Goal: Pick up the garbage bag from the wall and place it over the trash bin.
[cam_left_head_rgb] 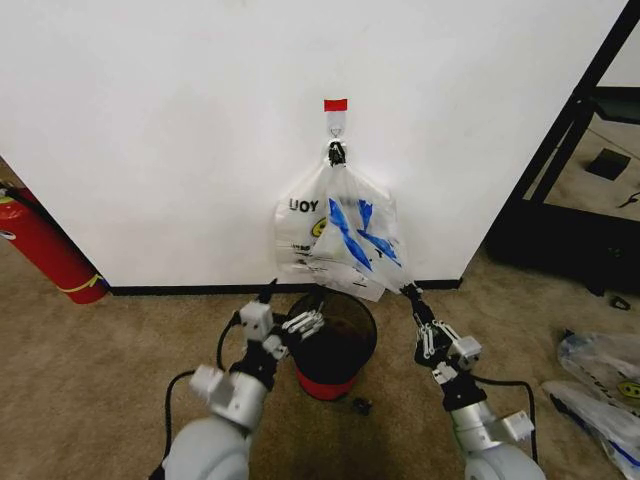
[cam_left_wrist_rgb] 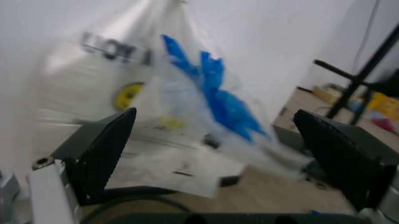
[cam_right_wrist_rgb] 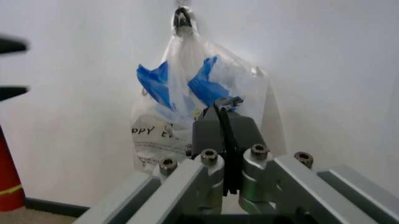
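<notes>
The garbage bag (cam_left_head_rgb: 335, 235) hangs from a hook on the white wall, translucent white with black print, a yellow smiley and blue patches (cam_left_wrist_rgb: 218, 93). Its lower right corner is drawn out toward my right gripper (cam_left_head_rgb: 408, 293), which is shut on that corner; in the right wrist view the fingers (cam_right_wrist_rgb: 225, 135) are pressed together in front of the bag (cam_right_wrist_rgb: 187, 98). The trash bin (cam_left_head_rgb: 335, 345), black mesh with a red base, stands on the carpet right under the bag. My left gripper (cam_left_head_rgb: 305, 322) is open over the bin's left rim, its fingers (cam_left_wrist_rgb: 100, 149) spread wide below the bag.
A red fire extinguisher (cam_left_head_rgb: 45, 250) leans at the far left by the wall. A black rack (cam_left_head_rgb: 580, 200) stands to the right. More plastic bags (cam_left_head_rgb: 600, 375) lie on the carpet at the right edge. A small dark object (cam_left_head_rgb: 362, 405) lies in front of the bin.
</notes>
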